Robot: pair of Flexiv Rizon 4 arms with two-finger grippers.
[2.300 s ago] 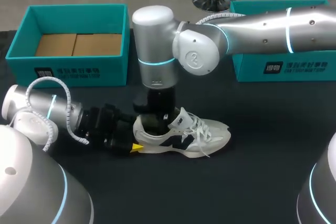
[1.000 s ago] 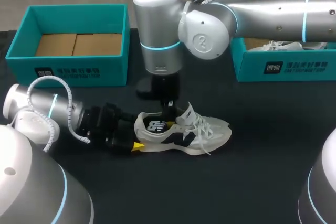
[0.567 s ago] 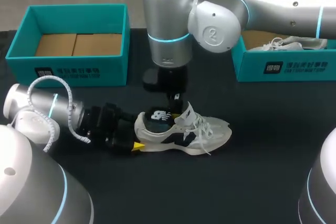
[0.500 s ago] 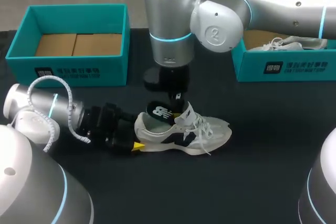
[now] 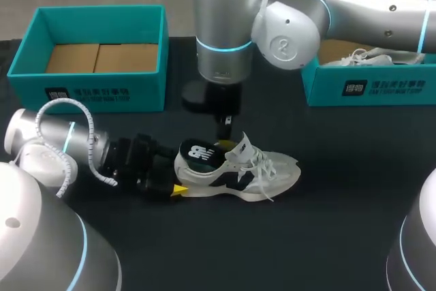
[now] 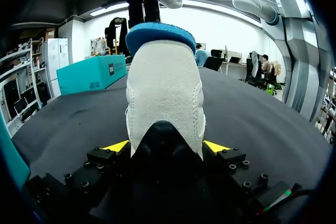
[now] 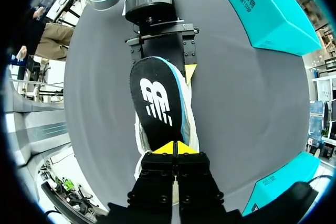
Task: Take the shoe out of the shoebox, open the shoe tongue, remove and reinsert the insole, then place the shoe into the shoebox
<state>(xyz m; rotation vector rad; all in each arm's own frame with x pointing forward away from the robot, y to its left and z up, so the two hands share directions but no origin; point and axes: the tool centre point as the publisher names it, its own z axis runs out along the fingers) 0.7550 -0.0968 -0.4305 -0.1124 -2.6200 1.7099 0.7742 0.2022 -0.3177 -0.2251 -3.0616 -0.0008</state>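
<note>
A white sneaker (image 5: 252,172) with a navy side mark lies on the black table (image 5: 327,223), toe to the right. My left gripper (image 5: 176,176) comes in low from the left, its yellow tips against both sides of the heel (image 6: 165,93). My right gripper (image 5: 225,142) hangs straight down over the shoe's mouth, shut on the middle of the black insole (image 5: 197,155) with a white logo. The insole tilts up out of the shoe, its heel end over the collar. In the right wrist view the insole (image 7: 156,103) runs ahead of the pinched tips (image 7: 174,148). Its blue underside (image 6: 160,31) shows above the heel.
An open teal shoebox (image 5: 102,90) with a cardboard floor stands at the back left. A second teal box (image 5: 368,86) at the back right holds another white shoe (image 5: 361,59). My right arm's big elbow (image 5: 286,25) hangs over the table's middle back.
My right gripper has risen and drawn back a little with the insole, which came up out of the shoe. The left gripper and the shoe stayed put.
</note>
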